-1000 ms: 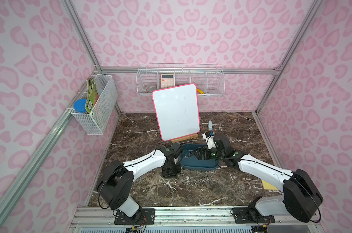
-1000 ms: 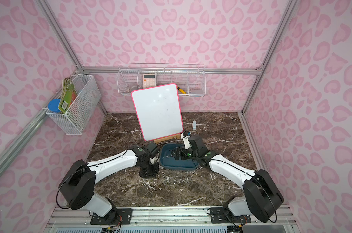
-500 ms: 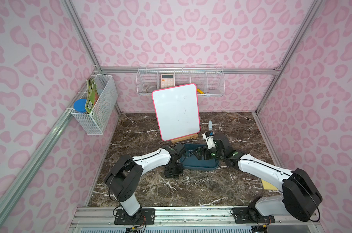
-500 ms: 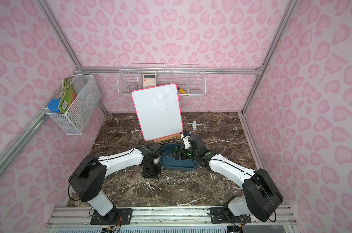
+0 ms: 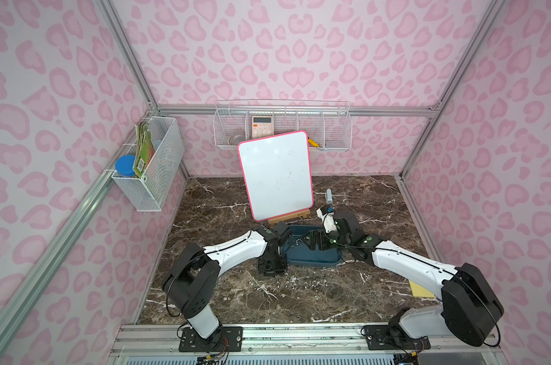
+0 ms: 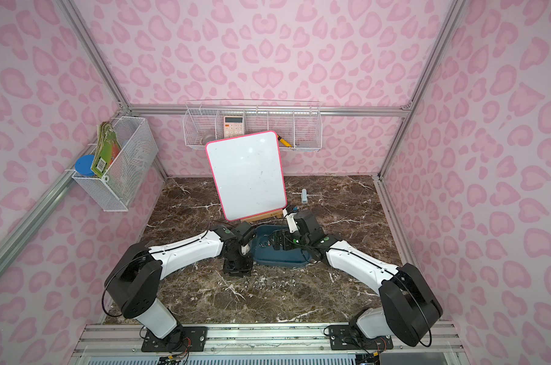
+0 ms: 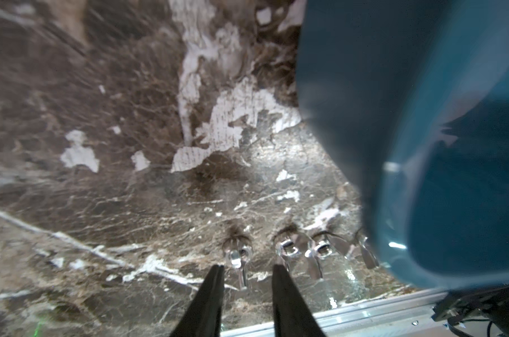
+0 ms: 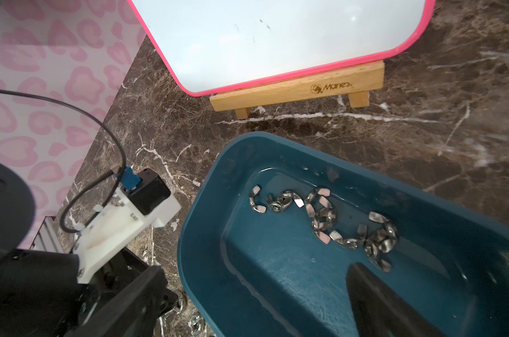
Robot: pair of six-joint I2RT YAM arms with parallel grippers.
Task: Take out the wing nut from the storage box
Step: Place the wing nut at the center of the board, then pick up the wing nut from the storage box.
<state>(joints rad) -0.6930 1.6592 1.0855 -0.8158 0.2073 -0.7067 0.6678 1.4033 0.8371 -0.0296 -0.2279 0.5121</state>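
The left tool, fingers parted, hovers with a wing nut between its tips. The nut lies on the desk, ending a row beside the storage box at mid-desk. The right tool, spread wide, hovers over the box, near more nuts.

- Left arm and right arm, on either side of the storage box: smooth white link shells between bulky black joint housings.
- Thin black cables loop at the shoulders — above black base plates with silver screws.
- Left gripper: two black fingers tapering to narrow tips.
- White camera bracket beside the storage box — blue plug, black cable, white zip tie.
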